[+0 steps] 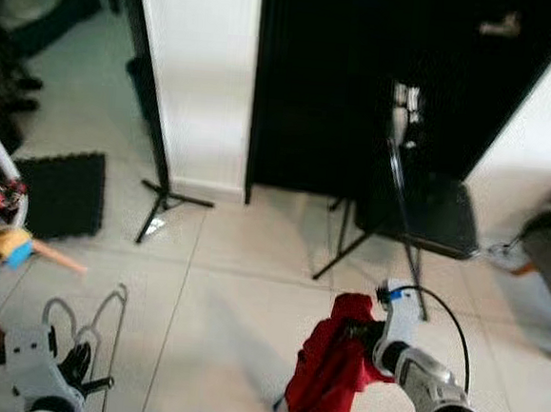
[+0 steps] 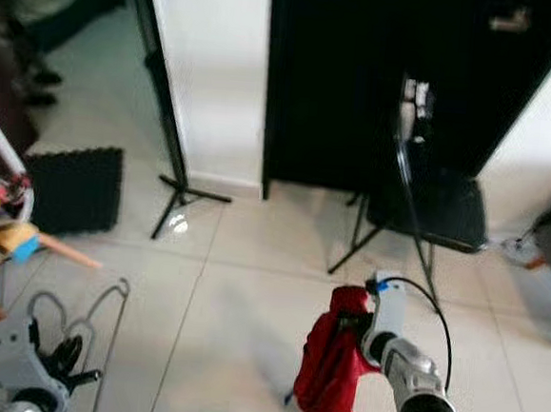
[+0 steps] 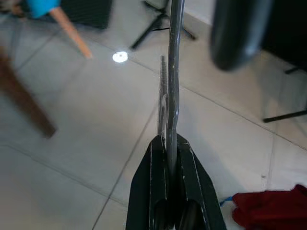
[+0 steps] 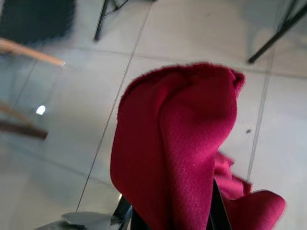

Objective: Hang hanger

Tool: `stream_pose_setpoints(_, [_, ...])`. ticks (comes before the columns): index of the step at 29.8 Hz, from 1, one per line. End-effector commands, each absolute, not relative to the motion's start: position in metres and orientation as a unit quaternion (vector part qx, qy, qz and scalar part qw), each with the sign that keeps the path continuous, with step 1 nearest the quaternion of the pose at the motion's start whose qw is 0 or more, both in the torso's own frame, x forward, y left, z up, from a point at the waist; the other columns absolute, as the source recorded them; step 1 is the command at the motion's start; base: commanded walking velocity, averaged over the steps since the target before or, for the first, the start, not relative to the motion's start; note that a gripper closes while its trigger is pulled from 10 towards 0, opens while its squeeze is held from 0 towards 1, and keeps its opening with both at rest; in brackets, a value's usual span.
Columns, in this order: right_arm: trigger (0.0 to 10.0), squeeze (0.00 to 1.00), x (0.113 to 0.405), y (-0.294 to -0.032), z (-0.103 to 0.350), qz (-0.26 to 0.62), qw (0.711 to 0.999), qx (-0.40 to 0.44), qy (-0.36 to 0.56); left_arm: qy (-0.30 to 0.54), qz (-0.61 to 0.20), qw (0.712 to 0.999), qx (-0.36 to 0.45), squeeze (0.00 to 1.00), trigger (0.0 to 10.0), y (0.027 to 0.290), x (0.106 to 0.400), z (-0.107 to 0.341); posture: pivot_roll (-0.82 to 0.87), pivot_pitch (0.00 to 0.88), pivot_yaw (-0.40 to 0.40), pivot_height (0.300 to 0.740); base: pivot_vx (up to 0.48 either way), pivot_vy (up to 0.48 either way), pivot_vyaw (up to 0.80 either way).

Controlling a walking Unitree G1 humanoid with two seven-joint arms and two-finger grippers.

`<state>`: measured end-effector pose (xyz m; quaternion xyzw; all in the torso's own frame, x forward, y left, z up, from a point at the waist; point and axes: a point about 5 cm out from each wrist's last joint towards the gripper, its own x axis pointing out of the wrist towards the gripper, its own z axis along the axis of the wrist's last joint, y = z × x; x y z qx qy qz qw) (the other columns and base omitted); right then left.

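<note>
The tiled floor takes up most of the scene, running up to a white wall and a black door. Before the door stands a black chair with legs spread on the tiles; a thin stand leans by the wall's corner, and a dark foam mat lies to the robot's left.

Lower down, the red cloth hangs in a bunch from the right pincer, whose fingers are buried in the fabric and clamped on it. Gripping it near the top lets the rest drape free of the floor, which would suit carrying it along.

The hanger, a thin grey wire one, is held by the left pincer low at the robot's left side. In the left wrist view the black fingers are pressed together on the wire, which runs straight out between them, so the frame stays steady and edge-on. No rail for hanging is clear in these views, so the robot probably must find one first.
</note>
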<state>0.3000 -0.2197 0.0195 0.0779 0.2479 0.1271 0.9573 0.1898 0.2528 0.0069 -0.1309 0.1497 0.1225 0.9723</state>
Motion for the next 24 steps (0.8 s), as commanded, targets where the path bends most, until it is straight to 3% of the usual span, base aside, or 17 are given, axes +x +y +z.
stream_pose_setpoints(1, [10.0, 0.00, 0.2953, -0.2234, 0.0153, 0.120, 0.956, 0.078, 0.256, 0.162, 0.122, 0.971, -0.129, 0.00, 10.0, 0.2525, 0.1857, 0.0037, -0.01, 0.167, -0.061, 0.740, 0.000, 0.000, 0.71])
stream_pose_setpoints(24, [10.0, 0.00, 0.2956, -0.2236, 0.0157, 0.119, 0.956, 0.079, 0.256, 0.166, 0.118, 0.970, -0.130, 0.00, 10.0, 0.2527, 0.1861, 0.0059, -0.02, 0.195, -0.054, 0.740, 0.000, 0.000, 0.71])
